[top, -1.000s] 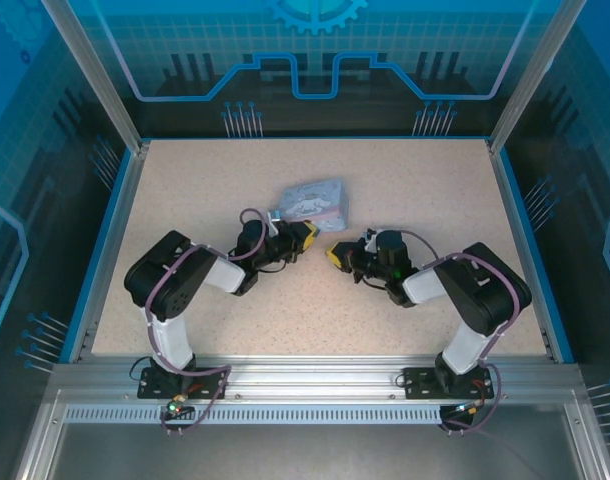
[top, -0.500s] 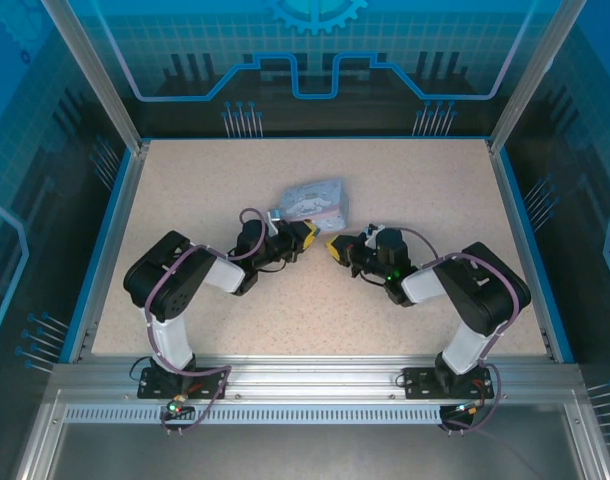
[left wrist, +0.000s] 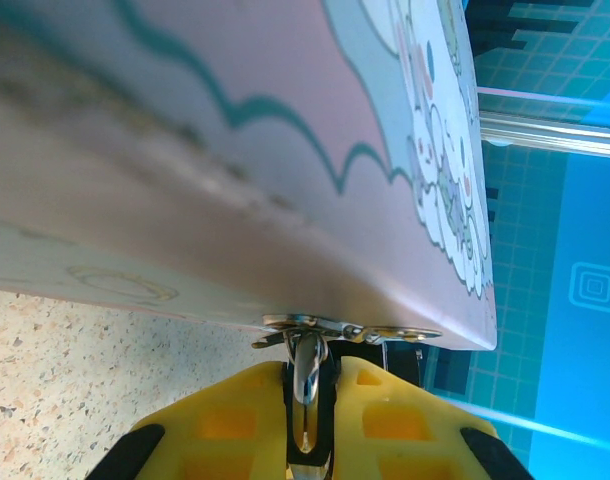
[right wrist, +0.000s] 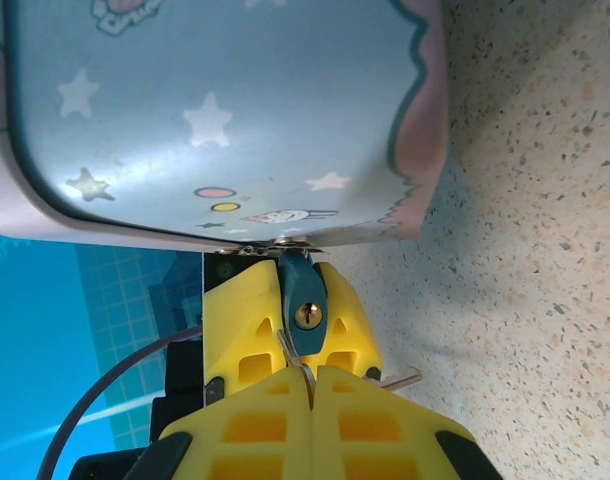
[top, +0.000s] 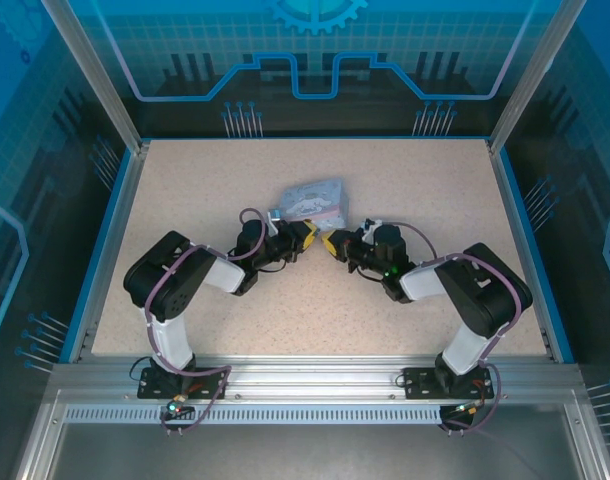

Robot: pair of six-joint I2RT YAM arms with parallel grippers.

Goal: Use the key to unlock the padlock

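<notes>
The padlock (right wrist: 307, 296), a small dark teal body with a brass keyhole facing the right wrist camera, hangs from the hasp (left wrist: 335, 328) of the pale blue cartoon tin (top: 312, 200). My left gripper (top: 307, 234) is shut on the padlock, whose shiny shackle (left wrist: 307, 365) shows between its yellow fingers (left wrist: 225, 420). My right gripper (right wrist: 313, 385) is shut on the key (right wrist: 291, 352). The thin blade points up and left, its tip just below and left of the keyhole, outside it.
A second small key (right wrist: 400, 379) sticks out to the right beside my right fingers. The tin (right wrist: 215, 110) lies mid-table on the speckled top (top: 405, 170). Blue panels and aluminium posts (top: 530, 80) wall the table in.
My right gripper has moved up and slightly farther away, closing the gap to the left gripper and the padlock. The left arm and the tin have stayed put.
</notes>
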